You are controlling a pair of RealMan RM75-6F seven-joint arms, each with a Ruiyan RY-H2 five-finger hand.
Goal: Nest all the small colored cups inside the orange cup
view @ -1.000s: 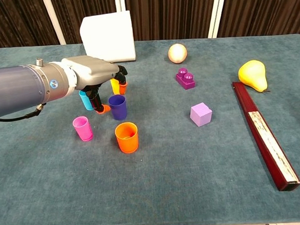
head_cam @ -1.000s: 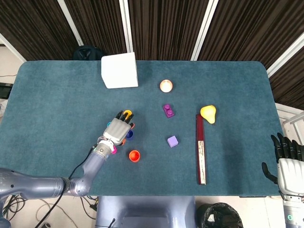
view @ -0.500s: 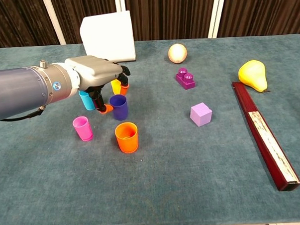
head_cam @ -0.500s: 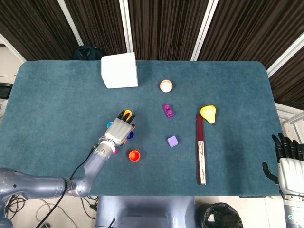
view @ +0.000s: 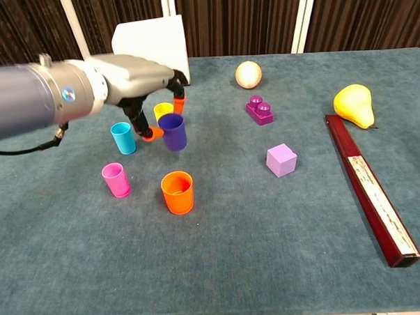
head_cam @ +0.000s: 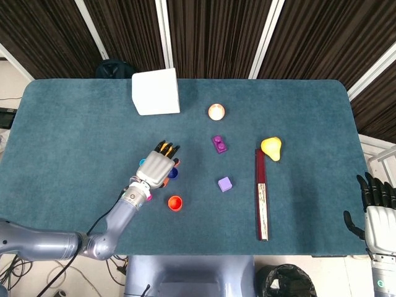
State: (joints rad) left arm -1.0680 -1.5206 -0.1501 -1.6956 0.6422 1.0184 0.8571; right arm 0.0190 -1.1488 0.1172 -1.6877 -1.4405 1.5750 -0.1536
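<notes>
The orange cup stands upright on the table, and nothing shows inside it, so by this judgement no cup is nested yet. Four small cups are left to place: the purple cup, the yellow cup, the blue cup and the pink cup. The task looks to be at its first step.

The left hand is above the group of cups, with its fingers pointing down. The purple cup appears lifted off the table in the chest view, and it seems pinched between the fingertips at its rim, though the exact contact is partly hidden. So the left hand is judged to be clamped on the purple cup.

From this hand, the orange cup lies at about 6 o'clock in the chest view, near but clearly apart. The blue cup is at about 8 o'clock, the pink cup further down toward 7 o'clock, and the yellow cup is just behind the purple one.

In the head view, the right hand rests at the table's edge, at 4 o'clock, well apart from all cups. It holds nothing, and its fingers are apart.
</notes>
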